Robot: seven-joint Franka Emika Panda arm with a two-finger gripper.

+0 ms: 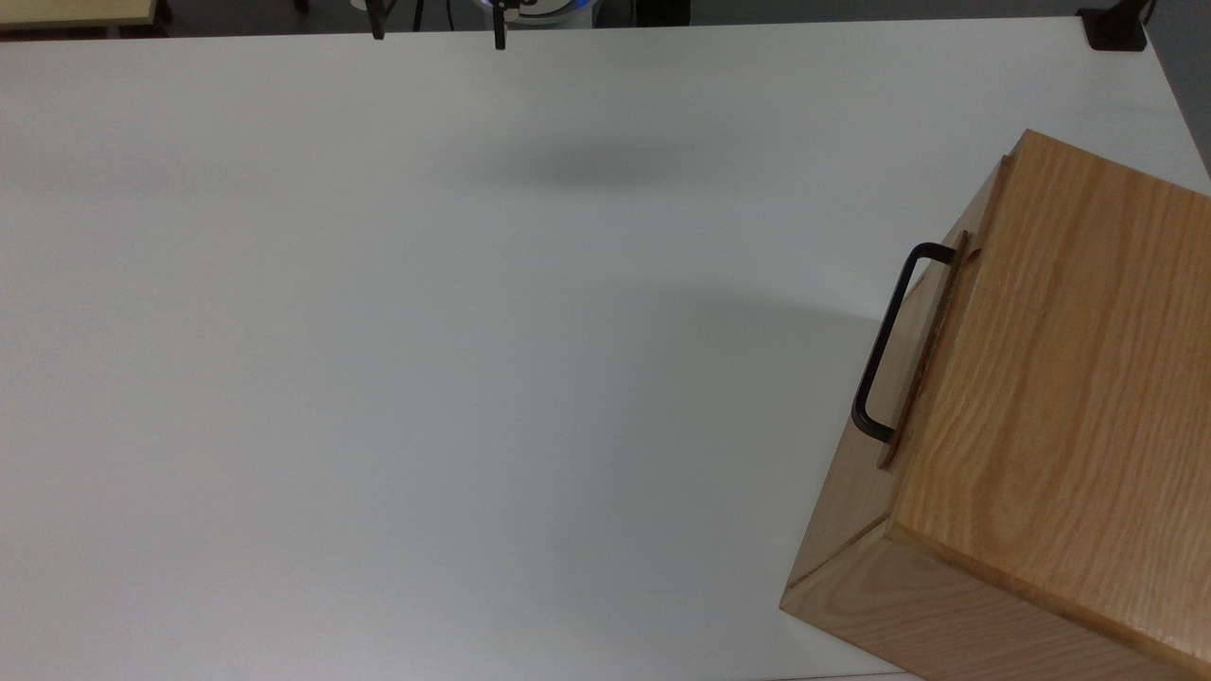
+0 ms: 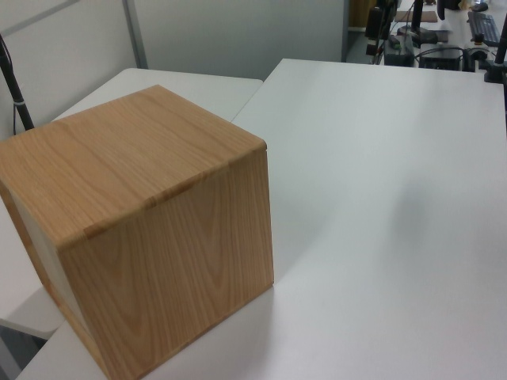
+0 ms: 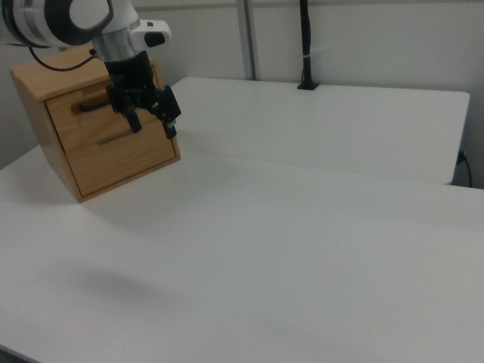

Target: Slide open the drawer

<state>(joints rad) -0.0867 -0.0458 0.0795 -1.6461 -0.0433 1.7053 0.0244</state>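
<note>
The drawer (image 1: 932, 352) sits shut in an oak box casing (image 1: 1060, 378) at the top view's right edge, its thin black handle (image 1: 883, 339) facing the top view's left. In the right view the drawer front (image 3: 79, 121) and part of its handle (image 3: 89, 107) show behind the arm. My gripper (image 3: 156, 128) hangs open above the table with nothing between its fingers. In the top view the gripper (image 1: 439, 33) is at the table's far edge, well away from the handle. The left view has the casing's (image 2: 142, 174) plain sides, with the drawer hidden.
A broad white table (image 1: 378, 378) spreads out on the handle side of the box. A black clamp (image 1: 1116, 28) sits at the top view's upper right corner, and a black pole (image 3: 305, 45) rises at the back of the right view. A second white table (image 2: 158, 79) adjoins.
</note>
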